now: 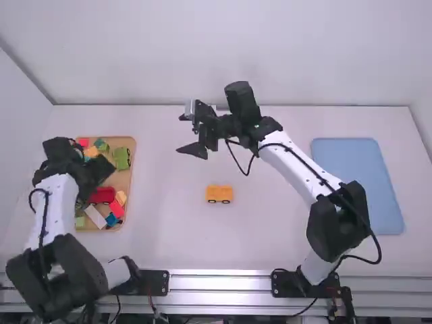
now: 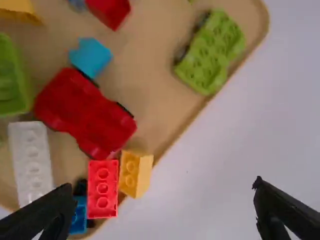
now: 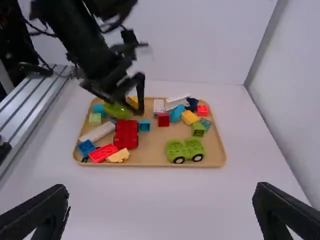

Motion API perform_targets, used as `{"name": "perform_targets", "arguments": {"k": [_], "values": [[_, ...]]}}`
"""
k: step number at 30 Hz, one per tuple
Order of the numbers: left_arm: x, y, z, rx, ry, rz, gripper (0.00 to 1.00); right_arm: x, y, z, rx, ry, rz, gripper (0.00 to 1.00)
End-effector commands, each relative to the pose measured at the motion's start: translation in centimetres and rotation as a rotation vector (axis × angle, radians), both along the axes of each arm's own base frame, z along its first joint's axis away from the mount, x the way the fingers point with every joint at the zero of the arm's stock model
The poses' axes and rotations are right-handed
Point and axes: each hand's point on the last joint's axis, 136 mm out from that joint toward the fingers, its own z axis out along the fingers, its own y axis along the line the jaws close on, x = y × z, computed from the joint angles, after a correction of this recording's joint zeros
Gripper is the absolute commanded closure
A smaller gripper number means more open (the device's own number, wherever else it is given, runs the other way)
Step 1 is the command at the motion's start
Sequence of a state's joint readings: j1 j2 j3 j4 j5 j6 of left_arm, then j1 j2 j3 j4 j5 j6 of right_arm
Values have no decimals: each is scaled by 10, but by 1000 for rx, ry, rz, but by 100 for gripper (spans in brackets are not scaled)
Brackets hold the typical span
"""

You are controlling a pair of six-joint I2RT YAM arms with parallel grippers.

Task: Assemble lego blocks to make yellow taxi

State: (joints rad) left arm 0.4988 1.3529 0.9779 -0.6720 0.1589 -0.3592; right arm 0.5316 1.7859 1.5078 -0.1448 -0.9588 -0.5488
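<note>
The yellow wheeled base [image 1: 219, 196] rests on the table [image 1: 270, 229], well apart from both grippers: in the high view it lies below and slightly to the right of the right gripper [image 1: 182, 133], and to the right of the left gripper [image 1: 99, 170], which is positioned over the tray [image 1: 130, 182]. The base's long axis runs left to right in the high view, approximately parallel to the metal rail [image 1: 216, 272], with two wheels visible along its near side; which end is the front cannot be determined. Both grippers have their fingers spread apart, with nothing clamped between them.
</note>
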Motion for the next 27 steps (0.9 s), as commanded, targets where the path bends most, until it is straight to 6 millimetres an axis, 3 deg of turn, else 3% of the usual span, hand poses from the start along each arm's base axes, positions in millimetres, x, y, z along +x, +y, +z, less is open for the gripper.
{"name": "perform_targets", "arguments": {"k": [1,6,11,14,23,27], "values": [[7,-14,-15,32,82,-94,10,6,-1,14,22,-6,-13,2],[4,-23,-49,105,319,-64,15,5,-1,13,20,0,-11,2],[-6,-24,-67,86,450,12,25,5,-1,14,20,-1,-11,2],[-15,-16,-73,102,487,96,31,5,-1,14,20,-1,-12,2],[-17,-18,-76,102,493,84,42,6,0,14,20,-4,-14,2],[-20,-19,-87,103,487,84,46,5,-1,13,19,-1,-13,2]]}}
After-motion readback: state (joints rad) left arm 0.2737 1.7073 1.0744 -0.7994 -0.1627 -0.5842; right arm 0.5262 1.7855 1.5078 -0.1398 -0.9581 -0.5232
